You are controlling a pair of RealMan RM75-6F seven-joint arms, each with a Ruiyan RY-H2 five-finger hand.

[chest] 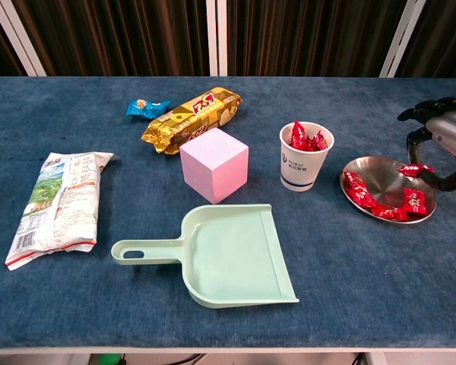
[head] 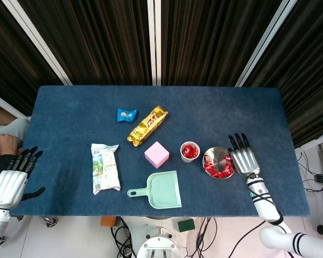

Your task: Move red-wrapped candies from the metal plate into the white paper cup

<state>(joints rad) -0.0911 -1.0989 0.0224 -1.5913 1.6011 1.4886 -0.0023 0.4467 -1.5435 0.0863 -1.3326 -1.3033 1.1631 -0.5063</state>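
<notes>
The white paper cup stands right of centre and holds several red candies. Just right of it lies the metal plate with several red-wrapped candies along its near rim. My right hand hovers over the plate's right side. It pinches one red candy between thumb and a finger, a little above the plate. From above, the right hand sits beside the plate. My left hand hangs open off the table's left edge, far from everything.
A pink cube stands left of the cup, with a green dustpan in front. A gold snack bar, a small blue candy and a white snack bag lie further left.
</notes>
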